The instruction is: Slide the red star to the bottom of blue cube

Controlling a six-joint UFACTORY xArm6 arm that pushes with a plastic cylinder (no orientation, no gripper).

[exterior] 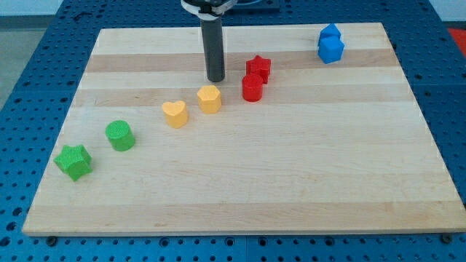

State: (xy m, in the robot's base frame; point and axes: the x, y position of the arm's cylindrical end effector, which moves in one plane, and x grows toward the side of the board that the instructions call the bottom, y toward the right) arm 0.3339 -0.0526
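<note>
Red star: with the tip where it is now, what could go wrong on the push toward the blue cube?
1. The red cylinder touches the red star on its lower side, so a push from my tip, at the star's left, may drag both.
2. A second blue block sits just above the blue cube; overshooting could knock either.

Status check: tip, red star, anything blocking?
My tip left of red star, apart. Star well left of blue cube. Red cylinder touching star's lower edge.
</note>
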